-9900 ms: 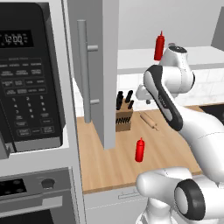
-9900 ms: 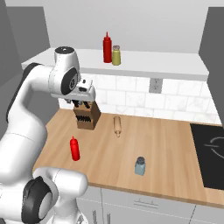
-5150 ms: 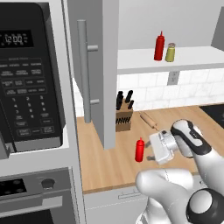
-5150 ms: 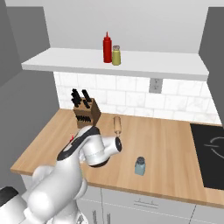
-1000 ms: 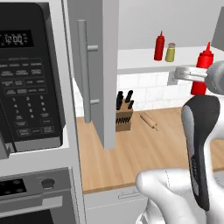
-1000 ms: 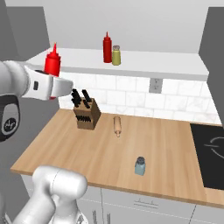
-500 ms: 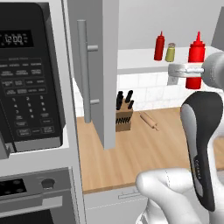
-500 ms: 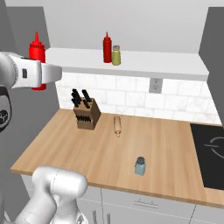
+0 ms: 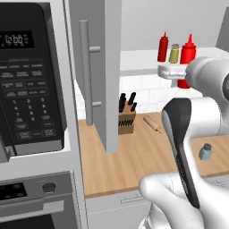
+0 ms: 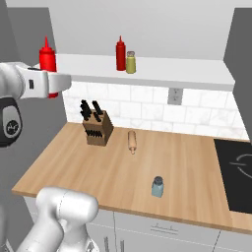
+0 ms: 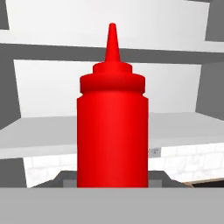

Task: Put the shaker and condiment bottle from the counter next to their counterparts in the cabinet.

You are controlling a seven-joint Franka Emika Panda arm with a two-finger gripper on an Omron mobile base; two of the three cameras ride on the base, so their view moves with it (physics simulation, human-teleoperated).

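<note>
Step in hand: the carry. The gripper (image 10: 53, 84) is clamped on the condiment bottle (image 10: 47, 60), upright, held up at shelf height of the cabinet (image 9: 112, 67).
Bottle vs. twin bottle: the condiment bottle is in the air off the shelf's front edge, well apart from the darker red squeeze bottle (image 10: 120, 53). In the right base view it sits far to that bottle's left.
Yellow-green shaker (image 10: 130, 62): touching or just beside the twin bottle, on its right in the right base view.
Next move, my read: carry the bottle in over the white shelf board (image 10: 162, 71), keep it vertical, set it down beside the twin bottle without knocking either counterpart, then let go.
Left to do: the shaker (image 10: 157, 187) stands on the wooden counter (image 10: 118, 167), far below the twin bottle and to its right.
Left base view adds: the cabinet door (image 9: 91, 71) swung open with its bar handle (image 9: 85, 71), and the microwave (image 9: 29, 76) left of it.
Right base view adds: the knife block (image 10: 96, 129) and the rolling pin (image 10: 132, 141) on the counter, well below the twin bottle.
Hand view adds: the condiment bottle (image 11: 112, 127) close up, cone nozzle straight, bare shelf board behind it.
</note>
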